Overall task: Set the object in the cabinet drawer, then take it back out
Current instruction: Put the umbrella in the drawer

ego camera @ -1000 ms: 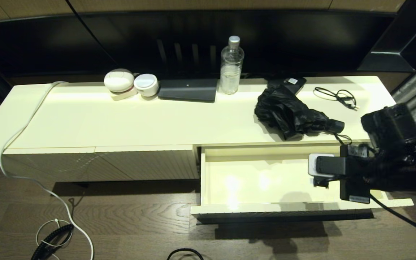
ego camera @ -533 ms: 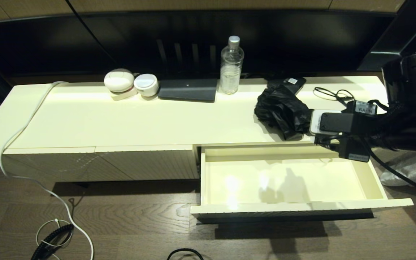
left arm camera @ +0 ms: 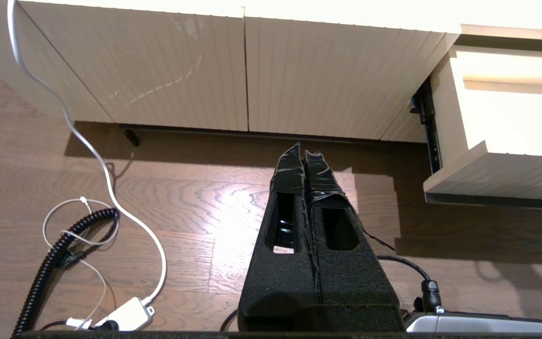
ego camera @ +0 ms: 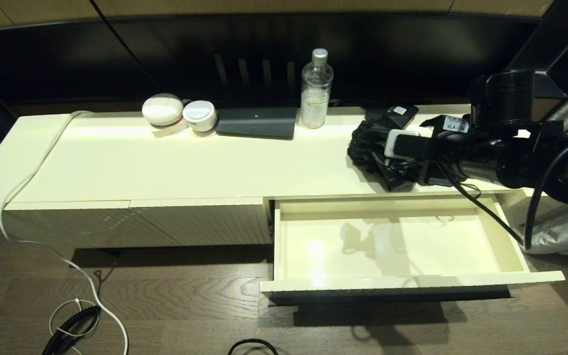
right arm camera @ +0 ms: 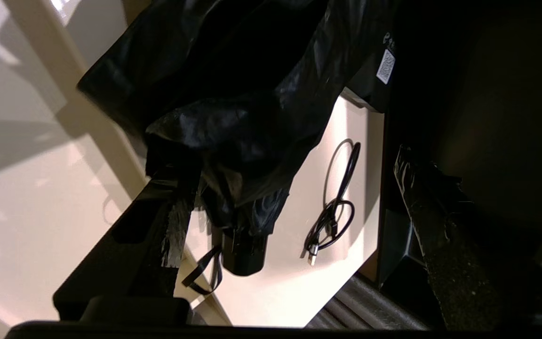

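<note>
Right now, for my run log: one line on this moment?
right gripper: fingers open at umbrella | umbrella: on cabinet top | drawer: open, empty

Premises: a domestic living room. Evidence: a long, low cream media cabinet (ego camera: 131, 162) with ribbed fronts stands on dark wood-plank flooring (ego camera: 175, 305). Directly behind the cabinet runs a wide, dark, screen-like panel (ego camera: 264, 54). On the cabinet's rear edge sit a clear water bottle (ego camera: 316, 91), two white round devices (ego camera: 178, 113) and a flat dark box (ego camera: 257, 123).
</note>
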You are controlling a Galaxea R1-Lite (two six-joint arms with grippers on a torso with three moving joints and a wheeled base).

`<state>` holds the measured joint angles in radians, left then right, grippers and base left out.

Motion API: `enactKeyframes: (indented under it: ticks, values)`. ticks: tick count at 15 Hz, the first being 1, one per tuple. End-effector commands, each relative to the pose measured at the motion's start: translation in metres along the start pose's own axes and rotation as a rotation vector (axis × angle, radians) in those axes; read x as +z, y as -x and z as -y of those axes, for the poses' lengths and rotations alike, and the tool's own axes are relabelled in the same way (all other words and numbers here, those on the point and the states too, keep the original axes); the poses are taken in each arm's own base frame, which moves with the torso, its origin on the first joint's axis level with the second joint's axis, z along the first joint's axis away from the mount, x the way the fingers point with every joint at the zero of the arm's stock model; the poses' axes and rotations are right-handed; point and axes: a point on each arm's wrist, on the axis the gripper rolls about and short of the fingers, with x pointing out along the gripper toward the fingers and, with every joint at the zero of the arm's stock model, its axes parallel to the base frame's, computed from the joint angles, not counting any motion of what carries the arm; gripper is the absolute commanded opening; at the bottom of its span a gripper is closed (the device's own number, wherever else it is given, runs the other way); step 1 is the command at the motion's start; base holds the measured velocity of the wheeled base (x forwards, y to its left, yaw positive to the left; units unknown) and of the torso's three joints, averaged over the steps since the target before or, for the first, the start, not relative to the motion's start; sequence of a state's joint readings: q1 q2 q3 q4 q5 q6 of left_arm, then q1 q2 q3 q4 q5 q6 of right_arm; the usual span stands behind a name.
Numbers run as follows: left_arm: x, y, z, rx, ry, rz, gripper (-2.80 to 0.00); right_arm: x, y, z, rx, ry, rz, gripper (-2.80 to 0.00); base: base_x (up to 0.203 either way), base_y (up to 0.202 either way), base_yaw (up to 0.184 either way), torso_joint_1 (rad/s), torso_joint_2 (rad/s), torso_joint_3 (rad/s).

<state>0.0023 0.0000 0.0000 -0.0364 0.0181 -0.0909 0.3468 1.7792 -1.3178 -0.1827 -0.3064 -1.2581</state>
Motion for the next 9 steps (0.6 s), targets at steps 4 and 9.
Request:
enactKeyframes:
  ticks: [4,9]
  values:
    - [0.000,0.000,0.000,0.001,0.001,0.002,-2.80,0.008,-0.028,-0.006,-0.001,0.011,-0.008,0.00,0.000,0.000,0.000,0.000,0.00,0.000]
    - [0.000,0.000,0.000,-0.001,0.001,0.002,-2.80,0.000,-0.058,0.000,-0.027,-0.007,-0.054,0.00,0.000,0.000,0.000,0.000,0.00,0.000]
